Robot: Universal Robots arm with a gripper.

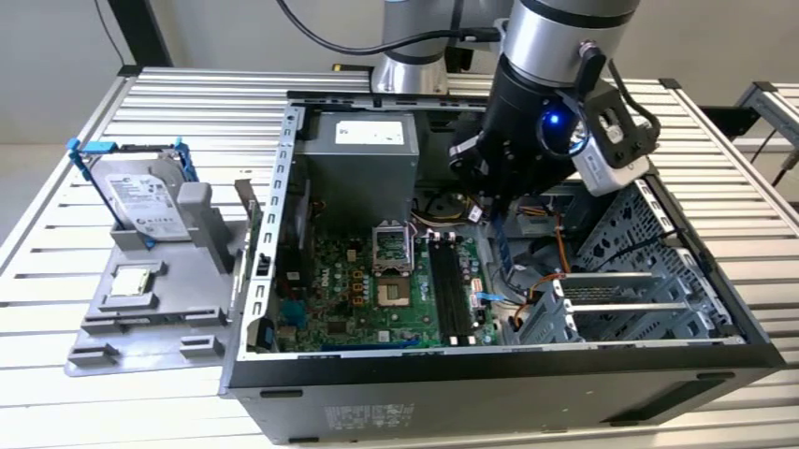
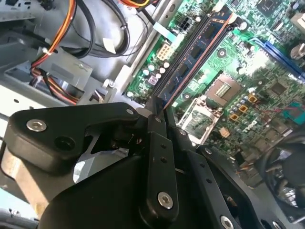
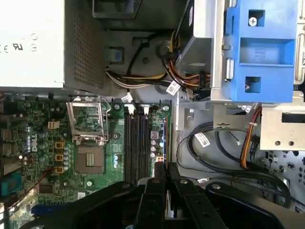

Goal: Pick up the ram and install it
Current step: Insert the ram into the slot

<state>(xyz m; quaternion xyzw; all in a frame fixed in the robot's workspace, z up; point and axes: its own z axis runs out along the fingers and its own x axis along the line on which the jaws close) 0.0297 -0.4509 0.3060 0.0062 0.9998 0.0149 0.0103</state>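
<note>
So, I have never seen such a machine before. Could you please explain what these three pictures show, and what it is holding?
The exterior view is taken by a camera standing off the machine. It shows a robot arm reaching down into an open computer case that lies on a metal table. At the exterior view's left, a grey holder carries a hard drive in a blue frame and a small square chip. The two wrist views come from cameras riding on the arm, so they look past its black gripper at the green motherboard. The gripper is shut on the ram, a thin memory stick, lined up along the black memory slots. Whether it is already pressed in, I cannot tell.
</note>
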